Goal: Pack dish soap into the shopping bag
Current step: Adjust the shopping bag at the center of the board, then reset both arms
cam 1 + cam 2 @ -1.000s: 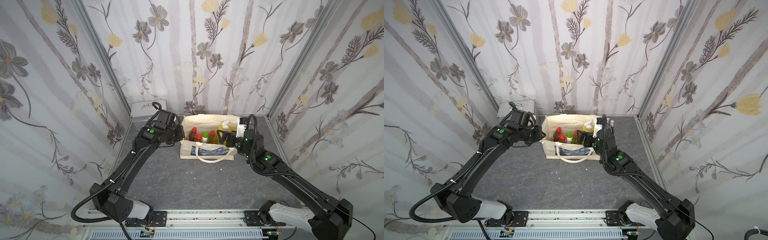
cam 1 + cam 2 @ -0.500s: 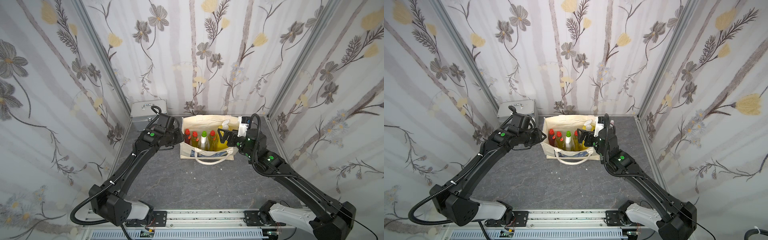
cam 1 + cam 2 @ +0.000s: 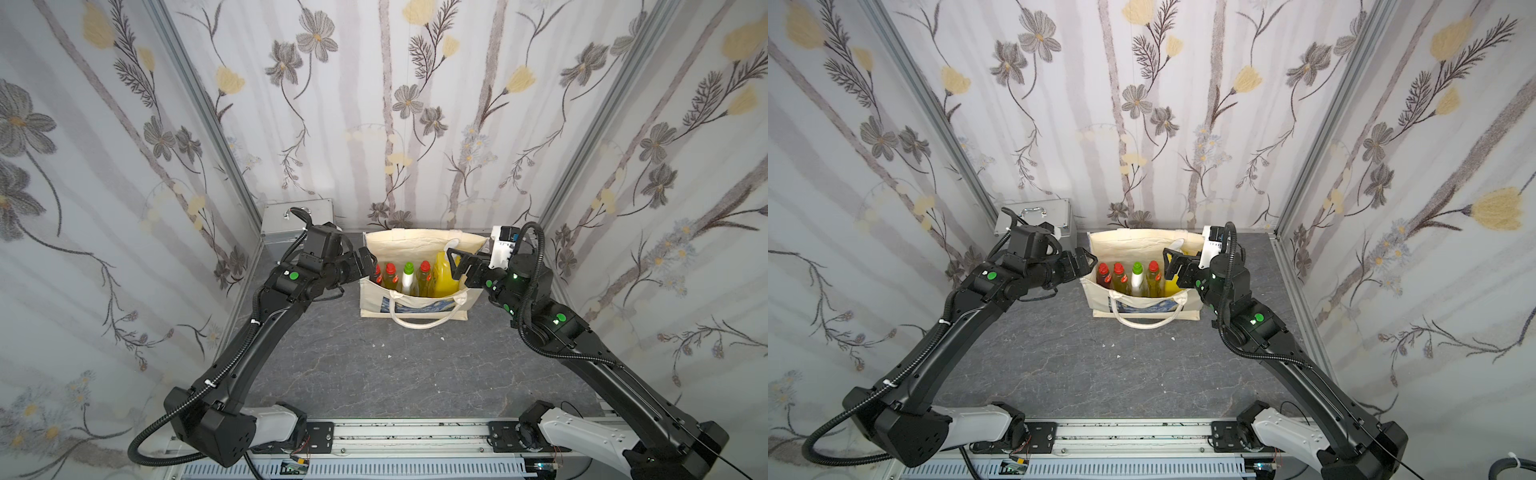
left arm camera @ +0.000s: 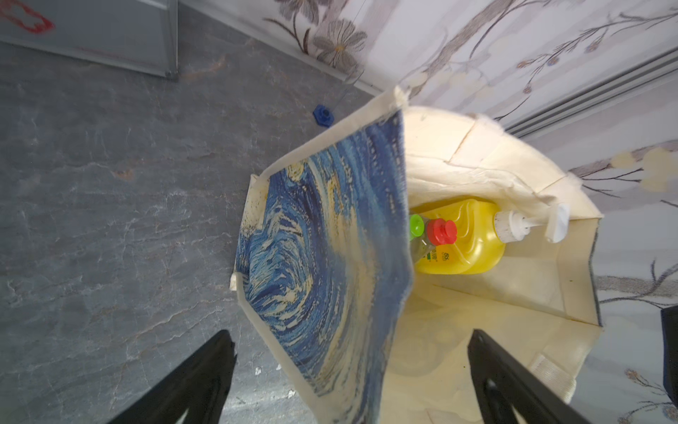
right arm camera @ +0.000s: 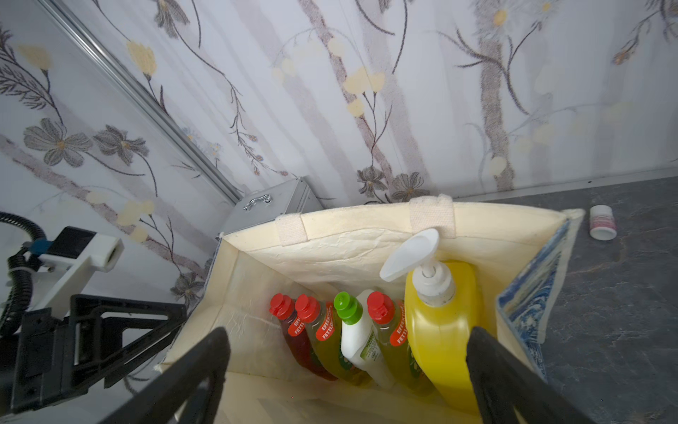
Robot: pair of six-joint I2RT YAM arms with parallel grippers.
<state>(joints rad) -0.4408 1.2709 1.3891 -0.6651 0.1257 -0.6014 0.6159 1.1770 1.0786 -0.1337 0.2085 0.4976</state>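
Since a second ago the shopping bag (image 3: 415, 305) has come up from a slump to stand square. The left gripper (image 3: 366, 262) has let go of its side wall and now stands spread wide, empty, just beside that wall. Right gripper (image 3: 459, 266): wide apart as before, holding nothing, poised over the bag's opposite end.

Both top views: grey stone-pattern floor (image 3: 374, 374), with floral-papered walls on three sides. A silver case (image 3: 1034, 216) sits in the rear corner behind the left arm. The bag sits near the back wall, and the floor ahead of it is open as far as the base rail (image 3: 407, 434). Five bottles of dish soap (image 3: 409, 276) stand upright in a row inside.

Left wrist view: the bag's blue-and-yellow printed side wall lies between the spread fingers (image 4: 205, 374); contact cannot be judged. The pump bottle (image 4: 466, 246) stands at the far end, its small label unreadable. A blue cap (image 4: 323, 115) lies loose on the floor.

Right wrist view: a red-liquid bottle (image 5: 293, 345), two yellow-green bottles (image 5: 324, 347), a white bottle (image 5: 357, 341) and the pump bottle stand in line. The red neck labels begin "EFFEKT" and "FETTL". The handle strap (image 5: 432, 216) is stitched at the rim. A small white jar (image 5: 602, 222) lies on the floor outside the bag's end
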